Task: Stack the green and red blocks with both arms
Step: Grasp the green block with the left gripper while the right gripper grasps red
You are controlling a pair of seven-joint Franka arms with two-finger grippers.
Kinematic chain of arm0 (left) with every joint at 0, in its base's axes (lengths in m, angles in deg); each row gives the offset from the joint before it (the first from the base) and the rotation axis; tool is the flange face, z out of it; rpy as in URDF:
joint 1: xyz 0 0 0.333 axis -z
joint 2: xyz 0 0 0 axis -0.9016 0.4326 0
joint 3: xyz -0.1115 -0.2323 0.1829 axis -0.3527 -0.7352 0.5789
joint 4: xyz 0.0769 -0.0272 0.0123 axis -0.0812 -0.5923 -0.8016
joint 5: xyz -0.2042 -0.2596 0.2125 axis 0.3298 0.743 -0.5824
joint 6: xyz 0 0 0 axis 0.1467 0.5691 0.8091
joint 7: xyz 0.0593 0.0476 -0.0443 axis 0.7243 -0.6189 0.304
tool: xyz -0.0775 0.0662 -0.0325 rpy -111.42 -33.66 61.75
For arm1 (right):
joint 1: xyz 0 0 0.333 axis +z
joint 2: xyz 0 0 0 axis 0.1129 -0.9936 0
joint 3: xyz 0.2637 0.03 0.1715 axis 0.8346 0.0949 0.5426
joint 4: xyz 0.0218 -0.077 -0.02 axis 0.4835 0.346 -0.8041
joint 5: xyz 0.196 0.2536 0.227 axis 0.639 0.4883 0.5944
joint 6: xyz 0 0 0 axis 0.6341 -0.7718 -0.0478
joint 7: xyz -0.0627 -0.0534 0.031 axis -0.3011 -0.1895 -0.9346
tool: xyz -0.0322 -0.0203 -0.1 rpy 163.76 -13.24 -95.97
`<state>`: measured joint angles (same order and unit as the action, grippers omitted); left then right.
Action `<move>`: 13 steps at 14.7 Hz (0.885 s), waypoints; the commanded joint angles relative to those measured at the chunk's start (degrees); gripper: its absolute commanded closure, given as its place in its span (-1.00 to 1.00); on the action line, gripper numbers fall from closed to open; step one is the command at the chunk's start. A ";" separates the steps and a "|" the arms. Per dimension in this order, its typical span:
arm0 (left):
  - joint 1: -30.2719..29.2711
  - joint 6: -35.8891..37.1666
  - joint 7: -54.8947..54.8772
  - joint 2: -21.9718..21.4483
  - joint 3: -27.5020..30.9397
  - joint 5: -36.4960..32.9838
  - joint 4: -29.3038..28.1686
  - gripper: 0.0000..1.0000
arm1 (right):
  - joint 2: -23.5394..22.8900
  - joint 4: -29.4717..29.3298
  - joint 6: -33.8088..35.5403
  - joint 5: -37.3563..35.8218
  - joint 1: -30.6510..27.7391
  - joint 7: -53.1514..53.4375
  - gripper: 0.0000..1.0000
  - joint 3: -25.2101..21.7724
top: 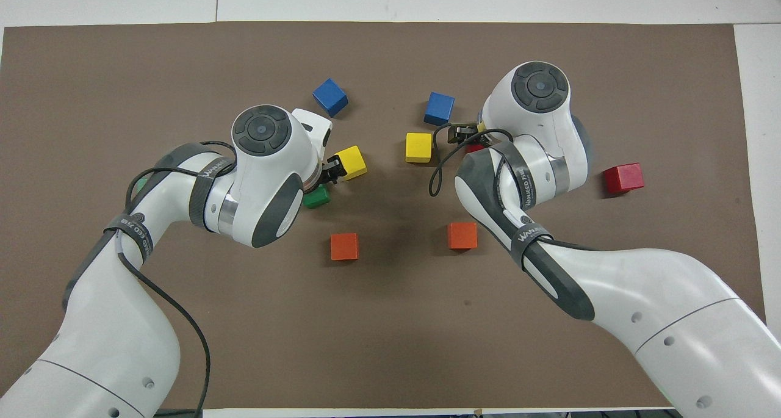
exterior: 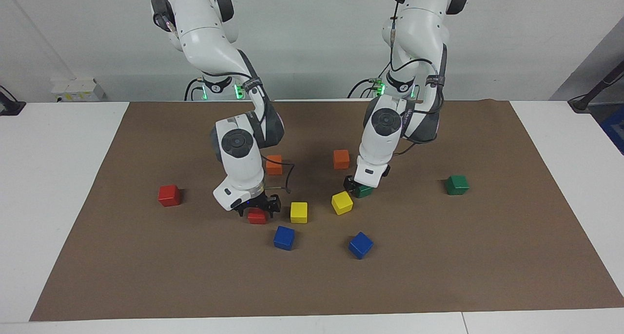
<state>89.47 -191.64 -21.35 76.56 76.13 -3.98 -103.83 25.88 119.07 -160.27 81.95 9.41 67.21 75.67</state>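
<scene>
A brown mat (exterior: pixel 438 275) covers most of the white counter (exterior: pixel 48 178), and all the blocks lie on it.

The right tool (exterior: pixel 258 208) is down at the inner red block (exterior: pixel 257 218), which sits on the mat a little toward the right arm's end from the mat's middle. The tool's black tip covers the top of this block. In the overhead view only a sliver of red shows under the wrist. The tool is wide and has not closed on the block.

The left tool (exterior: pixel 352 184) is down at the inner green block (exterior: pixel 364 191), a little toward the left arm's end from the mat's middle. The tool's tip hides the block's upper edge. Here too it stands wide and does not grip the block.

The outer red block (exterior: pixel 169 195) lies alone on the mat, well toward the right arm's end. The outer green block (exterior: pixel 457 185) lies alone, well toward the left arm's end. Neither tool is near them.

Near the mat's middle lie two yellow blocks (exterior: pixel 299 212), one just beside each tool. Two blue blocks (exterior: pixel 284 237) lie farther from the robots than the mat's middle. Two orange blocks (exterior: pixel 274 164) lie nearer to the robots than the middle.
</scene>
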 commanded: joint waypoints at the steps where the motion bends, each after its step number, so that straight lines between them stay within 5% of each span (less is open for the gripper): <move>1: 0.83 -1.30 -0.66 -0.32 0.86 0.50 -1.03 -0.82 | 1.72 2.81 -1.74 -0.90 -0.95 0.23 -0.66 0.60; 3: 0.83 -1.47 -0.66 -0.40 0.86 0.50 -1.47 -0.82 | 1.72 3.17 -2.44 -0.90 -1.30 0.15 -0.38 0.60; 4: 0.83 -1.56 -0.66 -0.40 0.86 0.50 -1.64 -0.82 | 1.81 3.17 -2.53 -0.90 -1.30 0.23 -0.02 0.60; 5: 0.83 -1.56 -0.66 -0.40 0.86 0.50 -1.64 -0.82 | 1.90 3.17 -2.45 -0.90 -1.39 0.15 0.59 0.60; 7: 0.83 -1.65 -0.57 -0.40 0.86 0.50 -1.64 -0.82 | 1.98 2.82 -1.75 -0.81 -1.48 -1.43 1.00 0.60; 10: 0.92 -1.65 -0.48 -0.40 0.86 0.50 -1.73 -0.67 | 2.33 -0.07 1.40 -0.81 -1.83 -1.44 1.00 0.51; 13: 1.54 -1.65 -0.48 -0.49 0.86 0.50 -1.82 -0.59 | 2.42 -8.85 11.41 -0.99 -3.06 -1.79 1.00 0.33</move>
<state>89.66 -191.88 -21.36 76.56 76.06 -3.98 -104.46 27.63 115.80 -155.19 81.91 7.95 66.75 75.54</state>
